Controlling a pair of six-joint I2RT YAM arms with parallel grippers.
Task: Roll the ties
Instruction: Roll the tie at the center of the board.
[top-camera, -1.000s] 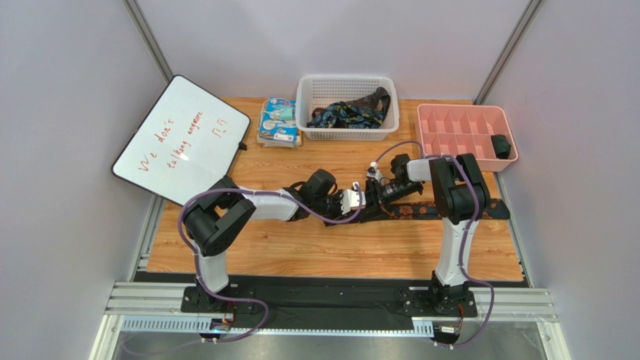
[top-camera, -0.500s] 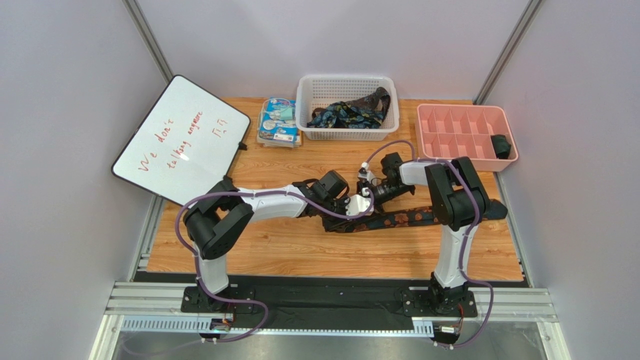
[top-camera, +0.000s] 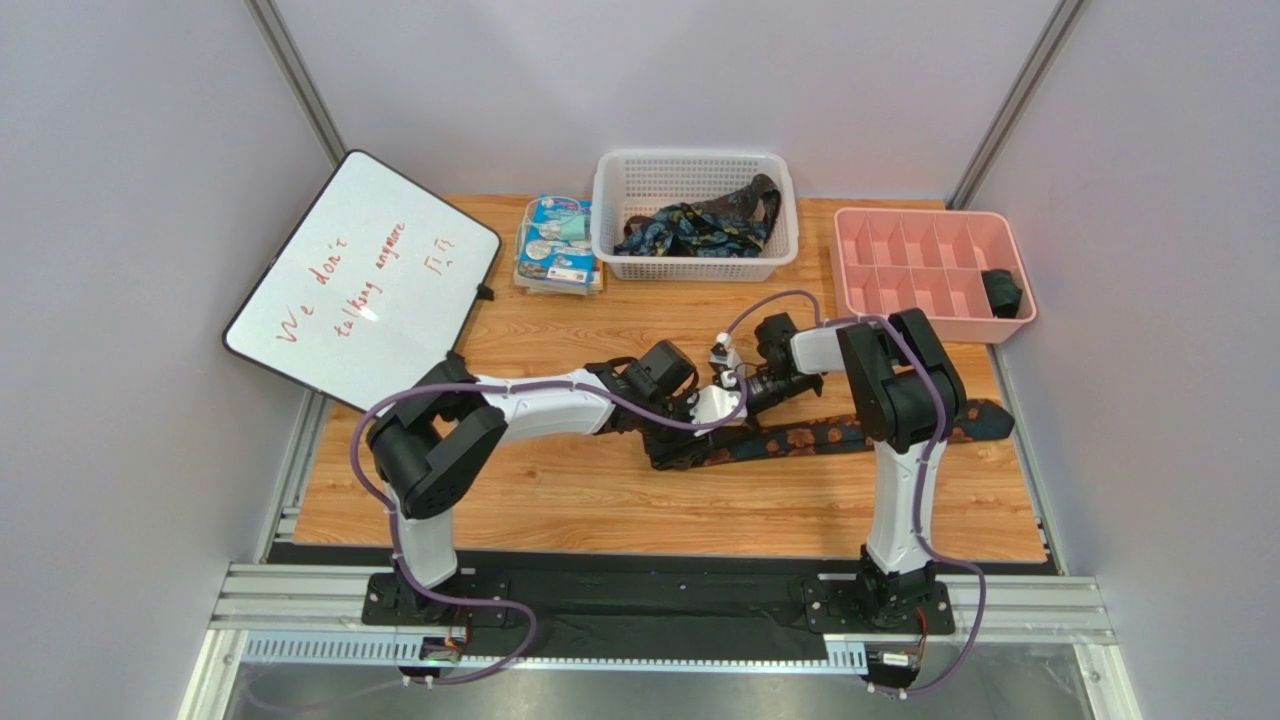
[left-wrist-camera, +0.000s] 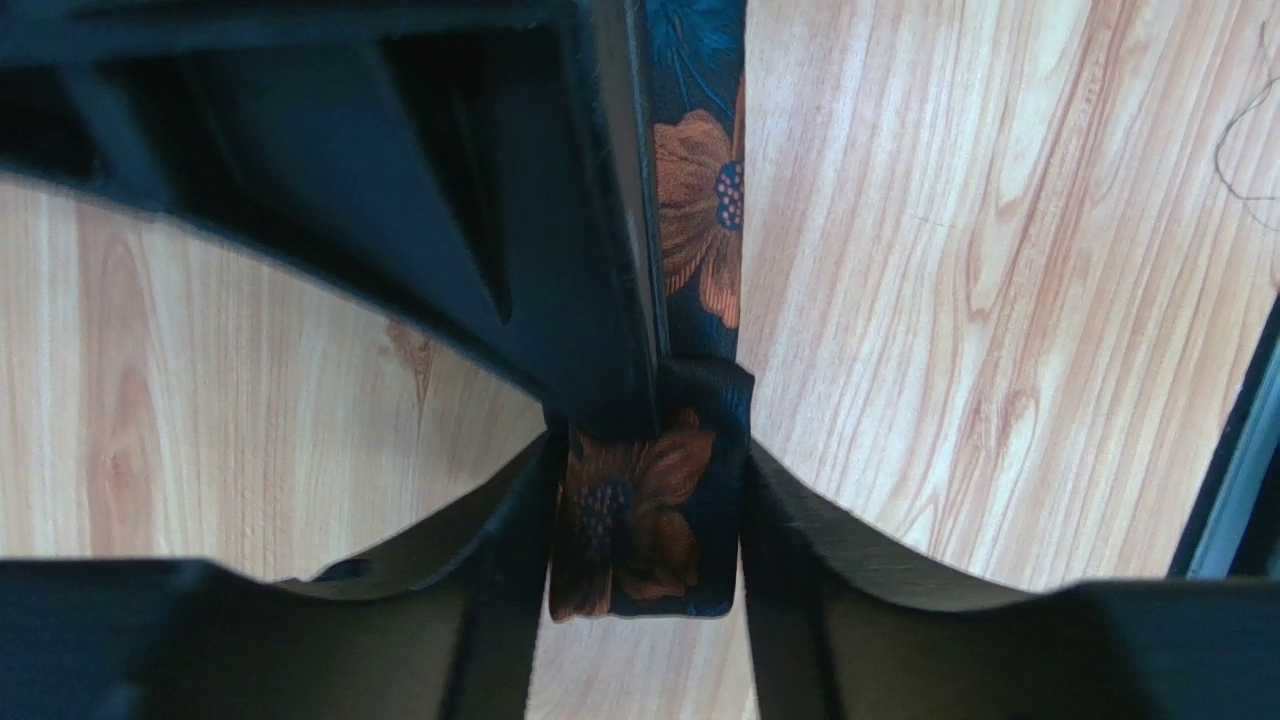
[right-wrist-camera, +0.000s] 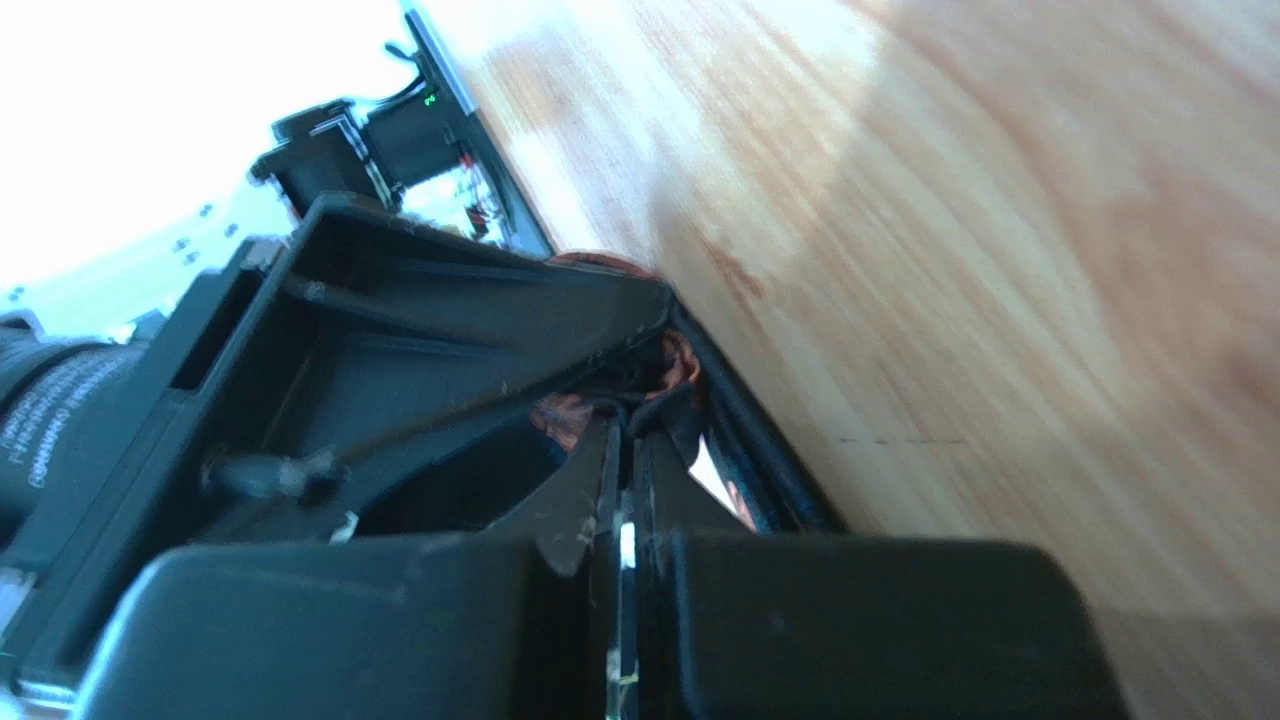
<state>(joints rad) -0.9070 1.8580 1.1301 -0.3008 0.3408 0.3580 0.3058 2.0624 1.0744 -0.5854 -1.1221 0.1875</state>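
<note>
Straddling the tie (left-wrist-camera: 646, 518) at its folded end, my left gripper (left-wrist-camera: 643, 465) sits half-spread (gripping? can't tell); the right gripper (right-wrist-camera: 619, 450), closed tight just ahead, seemingly anchors the roll.

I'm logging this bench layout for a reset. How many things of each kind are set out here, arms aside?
White basket: 1
Pink divided tray: 1
Whiteboard: 1
Blue-white packet: 1
Tie stretched on the table: 1
Heap of ties in the basket: 1, number of ties unclear
Dark roll in the tray: 1
Total: 7
</note>
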